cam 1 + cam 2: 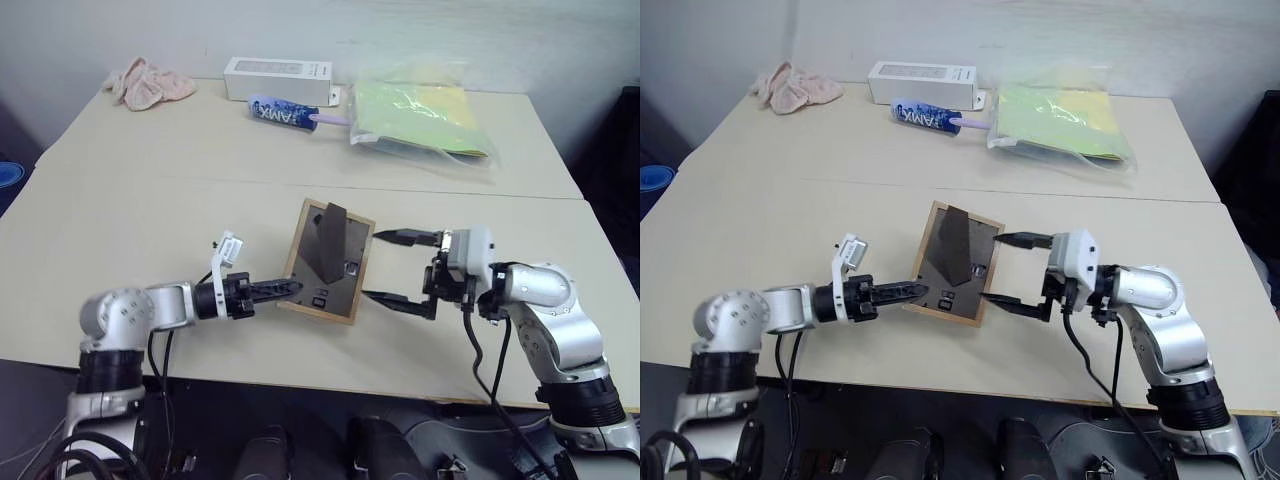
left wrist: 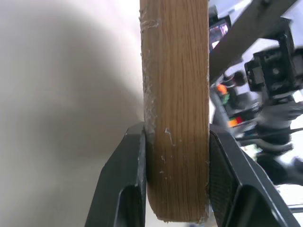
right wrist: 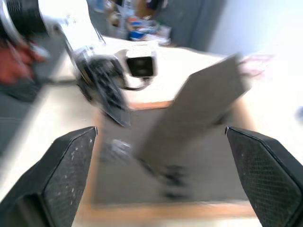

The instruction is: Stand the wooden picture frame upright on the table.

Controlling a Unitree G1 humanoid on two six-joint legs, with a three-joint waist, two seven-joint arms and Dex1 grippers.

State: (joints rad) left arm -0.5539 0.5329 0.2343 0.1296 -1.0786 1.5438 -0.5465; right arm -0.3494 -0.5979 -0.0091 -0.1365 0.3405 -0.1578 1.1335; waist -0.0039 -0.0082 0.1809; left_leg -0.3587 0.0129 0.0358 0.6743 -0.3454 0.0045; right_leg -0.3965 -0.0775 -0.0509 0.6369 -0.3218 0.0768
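From the head views, the left pincer (image 1: 285, 290) is clamped on the near left edge of the picture frame (image 1: 325, 262), which it holds tilted, backing toward the camera, with the dark stand (image 1: 330, 240) folded out. The frame's lower edge seems at or just above the surface (image 1: 150, 200); contact cannot be told. The right pincer (image 1: 398, 270) is spread wide and holds nothing, its two fingers just right of the frame's right edge, one high, one low.

In the left wrist view, both fingers (image 2: 124, 184) press flat on either face of the light wood edge (image 2: 175, 118).

In the right wrist view, the wide-apart fingers (image 3: 61, 175) bracket the backing and raised stand straight ahead, with the left pincer (image 3: 111, 101) beyond.

Judged from this, the step in hand is orienting the frame with the stand out. The next move likely calls for lowering the bottom edge and stand foot onto the surface together, then letting go gently, with the right pincer ready to steady it.
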